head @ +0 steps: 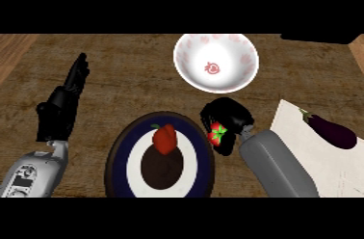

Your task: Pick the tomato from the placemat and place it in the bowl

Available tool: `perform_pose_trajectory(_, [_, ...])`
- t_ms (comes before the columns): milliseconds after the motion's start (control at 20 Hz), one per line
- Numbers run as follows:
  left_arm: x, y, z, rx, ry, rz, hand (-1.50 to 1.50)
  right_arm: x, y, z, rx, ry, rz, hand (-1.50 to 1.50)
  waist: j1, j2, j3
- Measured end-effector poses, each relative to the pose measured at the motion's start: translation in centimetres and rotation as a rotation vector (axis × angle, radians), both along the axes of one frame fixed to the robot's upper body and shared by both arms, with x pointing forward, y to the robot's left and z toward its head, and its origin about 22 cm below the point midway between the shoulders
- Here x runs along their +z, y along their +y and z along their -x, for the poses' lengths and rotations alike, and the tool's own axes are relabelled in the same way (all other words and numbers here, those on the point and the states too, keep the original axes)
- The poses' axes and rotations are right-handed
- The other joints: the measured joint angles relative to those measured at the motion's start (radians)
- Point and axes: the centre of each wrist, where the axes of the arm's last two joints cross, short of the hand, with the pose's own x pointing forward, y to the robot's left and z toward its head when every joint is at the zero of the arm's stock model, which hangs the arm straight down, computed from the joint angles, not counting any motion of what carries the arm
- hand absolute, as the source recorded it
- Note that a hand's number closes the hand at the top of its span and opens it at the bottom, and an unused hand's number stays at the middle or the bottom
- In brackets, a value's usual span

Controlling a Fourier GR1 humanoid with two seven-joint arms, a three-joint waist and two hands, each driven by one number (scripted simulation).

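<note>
Black right hand (226, 118) grips tomato (218, 133), unlabelled.

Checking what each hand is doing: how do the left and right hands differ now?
The left hand is open with straight fingers, resting over bare counter at the view's left; the right hand is curled round the tomato. The left holds nothing; the right carries the tomato between the plate and the bowl. Both are black, on grey forearms.

A matt, grained wood counter (128, 64) is seen; the white bowl (216, 62) is given a glazed sheen; the aubergine (331, 130) is shown smooth and glossy; the forearm (277, 168) looks matt grey.
</note>
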Motion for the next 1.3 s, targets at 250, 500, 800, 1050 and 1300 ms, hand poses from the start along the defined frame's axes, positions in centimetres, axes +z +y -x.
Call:
perform_pose_trajectory(250, [0.1,-0.8,-0.4,-0.035,0.006,0.005,0.00,3.1,4.9,0.7,-0.111,-0.092,-0.120,1.50,0.031,0.004,0.011])
perform_pose_trajectory(500, [0.0,-1.4,-0.6,-0.046,0.015,0.010,0.00,7.2,8.2,1.9,-0.262,-0.207,-0.274,1.50,0.037,-0.002,0.013])
perform_pose_trajectory(800, [-0.1,-1.2,-1.0,-0.030,0.014,-0.003,0.00,11.3,12.3,3.5,-0.477,-0.322,-0.344,1.50,0.019,-0.002,0.011])
perform_pose_trajectory(1050, [-0.1,-0.8,-1.1,-0.017,0.009,-0.003,0.00,13.6,15.2,4.1,-0.611,-0.387,-0.391,1.50,0.004,0.005,0.011])
perform_pose_trajectory(1300, [0.0,-0.3,-1.2,0.003,0.002,-0.001,0.00,14.4,16.6,3.0,-0.660,-0.466,-0.431,1.50,-0.016,0.013,0.012])
